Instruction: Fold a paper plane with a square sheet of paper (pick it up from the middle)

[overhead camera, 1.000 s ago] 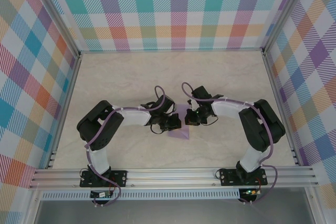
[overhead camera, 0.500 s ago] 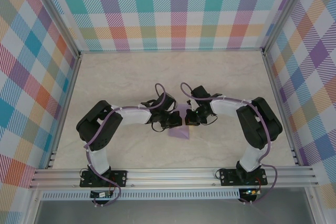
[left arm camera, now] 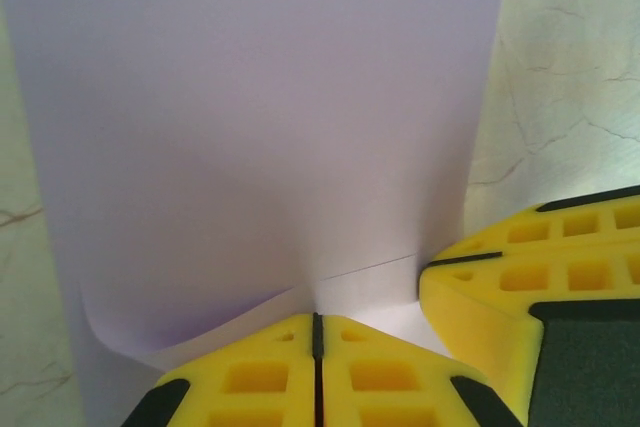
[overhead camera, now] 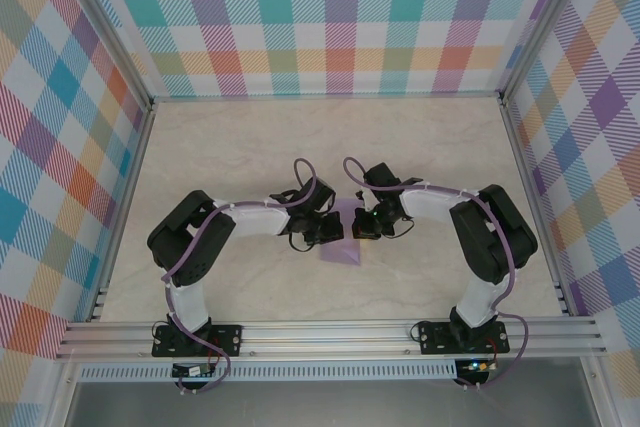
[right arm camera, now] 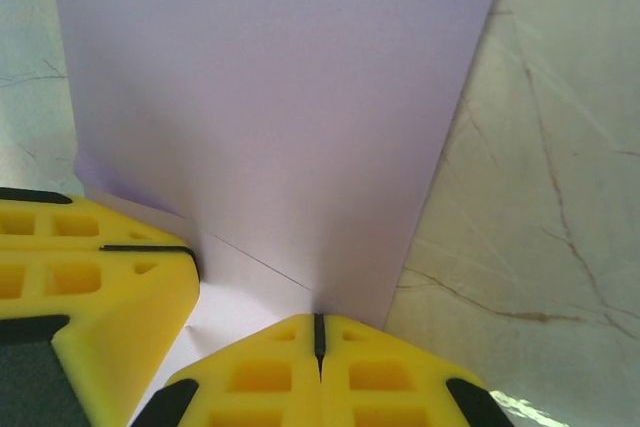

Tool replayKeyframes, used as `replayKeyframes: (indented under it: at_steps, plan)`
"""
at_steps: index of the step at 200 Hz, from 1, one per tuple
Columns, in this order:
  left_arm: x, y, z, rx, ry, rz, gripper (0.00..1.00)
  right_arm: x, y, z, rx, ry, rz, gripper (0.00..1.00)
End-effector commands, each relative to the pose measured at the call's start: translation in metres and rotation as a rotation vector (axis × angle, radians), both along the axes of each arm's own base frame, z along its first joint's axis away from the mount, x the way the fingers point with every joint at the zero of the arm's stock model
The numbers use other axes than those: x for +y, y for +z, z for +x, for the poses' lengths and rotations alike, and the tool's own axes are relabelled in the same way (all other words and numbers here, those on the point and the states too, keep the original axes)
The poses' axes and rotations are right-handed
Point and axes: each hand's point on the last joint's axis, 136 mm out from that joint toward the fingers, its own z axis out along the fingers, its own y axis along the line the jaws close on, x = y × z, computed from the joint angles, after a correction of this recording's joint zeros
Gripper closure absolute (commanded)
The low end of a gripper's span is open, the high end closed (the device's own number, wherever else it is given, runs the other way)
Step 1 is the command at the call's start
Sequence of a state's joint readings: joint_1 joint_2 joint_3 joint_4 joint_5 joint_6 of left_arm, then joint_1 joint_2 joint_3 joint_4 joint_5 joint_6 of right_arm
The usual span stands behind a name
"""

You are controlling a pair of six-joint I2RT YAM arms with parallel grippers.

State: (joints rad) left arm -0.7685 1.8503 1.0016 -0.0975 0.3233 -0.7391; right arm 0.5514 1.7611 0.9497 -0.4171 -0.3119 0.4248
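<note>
The lavender square sheet of paper (overhead camera: 345, 253) lies folded on the table's middle. Both grippers meet over its middle. My left gripper (overhead camera: 337, 232) comes in from the left and my right gripper (overhead camera: 356, 227) from the right. In the left wrist view the sheet of paper (left arm camera: 270, 97) rises from the tips of the left gripper (left arm camera: 316, 319), which is shut on its near edge beside a thin crease. The right wrist view has the paper (right arm camera: 280, 77) pinched the same way in the shut right gripper (right arm camera: 318, 319). No paper plane shape can be made out.
The pale marble-patterned table (overhead camera: 250, 147) is bounded by metal rails and checked walls. The other arm's yellow fingers (left arm camera: 520, 287) crowd the left wrist view's right edge, and yellow fingers (right arm camera: 100, 287) sit at the right wrist view's left edge. Bare table (right arm camera: 540, 147) lies right of the paper.
Both grippers have stayed close together over the paper, and the right arm's elbow shifted a little left. Both grippers stayed shut.
</note>
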Motion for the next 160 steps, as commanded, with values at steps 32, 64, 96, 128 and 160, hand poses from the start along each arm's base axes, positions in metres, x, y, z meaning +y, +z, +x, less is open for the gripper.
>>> replayKeyframes:
  at_steps: [32, 64, 96, 128, 160]
  plan:
    - [0.04, -0.022, 0.005, 0.041, 0.071, 0.062, 0.93, -0.039, -0.04, -0.014, 0.038, 0.015, -0.216, 0.98]
    - [0.051, -0.017, 0.018, 0.045, 0.104, 0.06, 0.92, -0.042, -0.042, -0.015, 0.034, 0.02, -0.23, 0.98]
    - [0.063, -0.012, 0.034, 0.039, 0.13, 0.075, 0.92, -0.041, -0.041, -0.015, 0.029, 0.02, -0.222, 0.98]
    - [0.074, -0.003, 0.045, 0.023, 0.148, 0.08, 0.92, -0.038, -0.038, -0.014, 0.021, 0.021, -0.205, 0.98]
    - [0.066, 0.023, 0.046, -0.007, 0.125, -0.004, 0.92, -0.034, -0.033, -0.012, 0.012, 0.023, -0.186, 0.98]
